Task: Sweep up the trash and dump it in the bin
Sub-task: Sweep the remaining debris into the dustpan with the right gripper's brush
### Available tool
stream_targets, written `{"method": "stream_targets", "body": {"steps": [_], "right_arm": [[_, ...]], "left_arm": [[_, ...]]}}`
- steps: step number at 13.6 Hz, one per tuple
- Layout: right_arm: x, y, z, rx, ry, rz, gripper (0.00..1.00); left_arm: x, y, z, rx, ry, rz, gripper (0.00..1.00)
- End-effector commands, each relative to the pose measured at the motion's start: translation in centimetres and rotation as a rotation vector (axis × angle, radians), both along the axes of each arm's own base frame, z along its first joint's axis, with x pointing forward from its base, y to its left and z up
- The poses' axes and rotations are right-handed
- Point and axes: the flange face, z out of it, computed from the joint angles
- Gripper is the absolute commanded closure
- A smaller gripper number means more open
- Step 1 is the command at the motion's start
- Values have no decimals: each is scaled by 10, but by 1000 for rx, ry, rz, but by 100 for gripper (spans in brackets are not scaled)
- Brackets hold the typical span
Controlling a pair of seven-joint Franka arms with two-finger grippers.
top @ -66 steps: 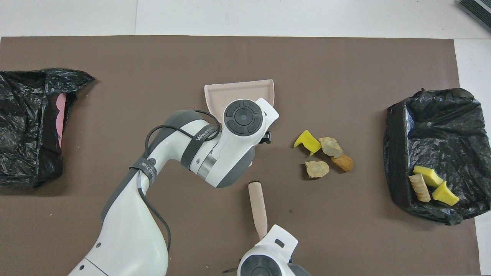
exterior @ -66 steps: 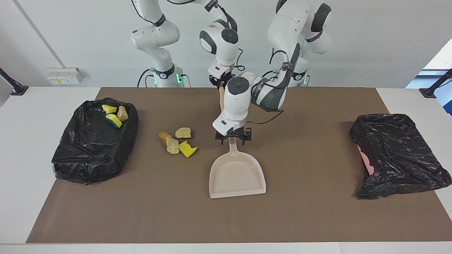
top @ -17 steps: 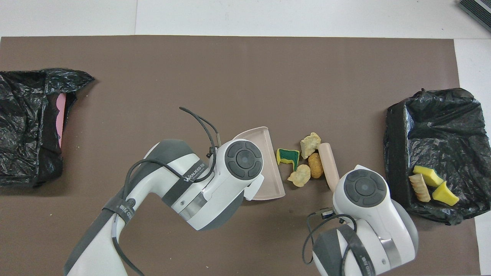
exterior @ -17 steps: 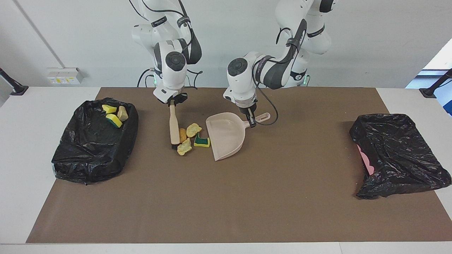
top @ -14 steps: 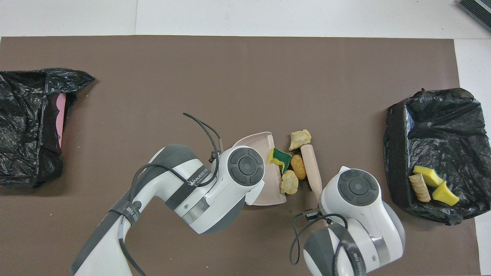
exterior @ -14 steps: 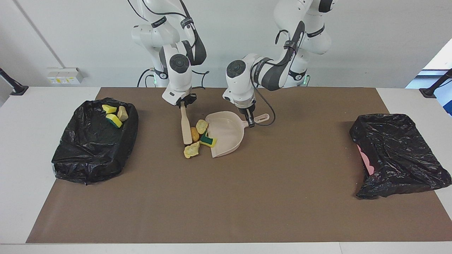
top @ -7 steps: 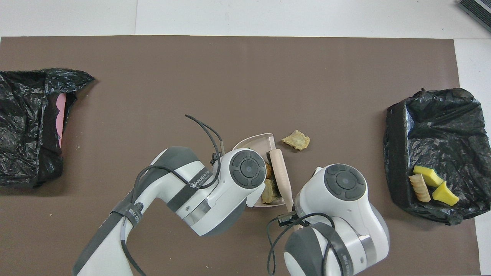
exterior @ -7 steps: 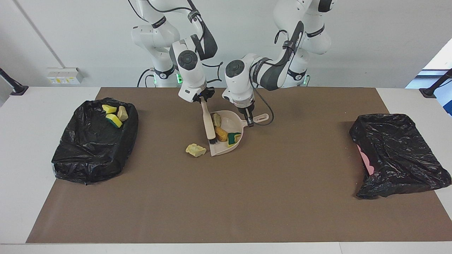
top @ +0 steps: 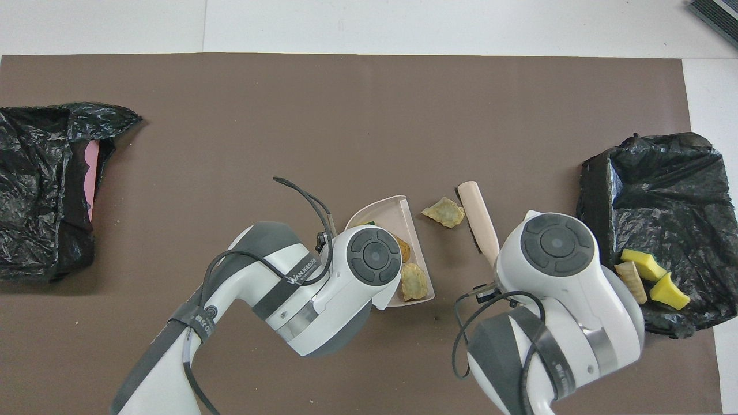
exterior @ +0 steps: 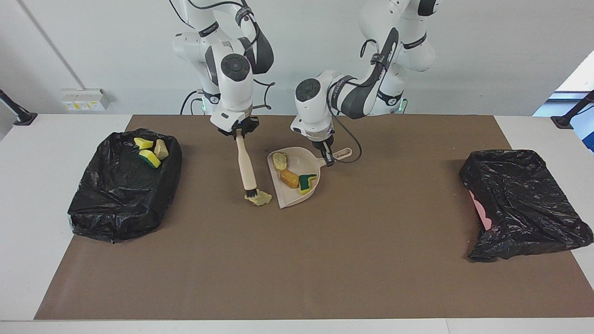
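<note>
Inside dustpan [exterior: 297, 197]: three scraps [exterior: 290, 177]

From overhead, your left arm's wrist hides the dustpan [top: 387, 214] handle and part of the pan at its seven o'clock; the bin [top: 40, 184] at nine o'clock is cut off by the frame edge.

The dustpan [exterior: 297, 178] lies near the middle of the mat [exterior: 325, 278], with three scraps [exterior: 290, 178] in it. One more scrap [exterior: 259, 198] lies on the mat just beside the dustpan, toward the right arm's end, and the brush [exterior: 244, 164] is held up near it. A bin [exterior: 123, 199] with three scraps [exterior: 149, 149] inside stands at the right arm's end of the table. Another bin [exterior: 524, 204] stands at the left arm's end, well apart.
</note>
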Motion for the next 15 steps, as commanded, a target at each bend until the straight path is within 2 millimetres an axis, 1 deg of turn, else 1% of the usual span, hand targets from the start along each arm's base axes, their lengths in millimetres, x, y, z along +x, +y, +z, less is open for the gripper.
{"method": "stream_targets", "body": {"steps": [1,2,4,5,6,7,8,10,12,14,15], "right_arm": [[56,-15,-22,-41,6,82,100],[61,-12,-32,-28,11,81,100],[48,-1,-53,-4,63,91,100],[39,5,-60,51,103,56,100],[32,13,-59,126,147,17,100],[24,28,-57,182,184,25,100],[18,36,-58,238,212,13,100],[7,55,-53,332,242,-18,100],[1,62,-52,364,269,-33,100],[-5,68,-50,441,297,-80,100],[-6,69,-41,448,283,-90,100]], "left_arm": [[-6,5,0,-6,-27,56,100],[-7,5,-1,-3,-29,71,100],[-8,5,-2,-5,-29,80,100],[-8,6,-1,-5,-33,96,100],[-8,6,-1,-6,-33,103,100],[-8,6,-1,-6,-33,103,100],[-8,6,-1,-6,-34,105,100],[-8,6,-1,-7,-34,103,100],[-8,6,-2,-6,-33,105,100],[-10,7,-4,-5,-32,101,100],[-9,7,-4,-9,-33,103,100]]}}
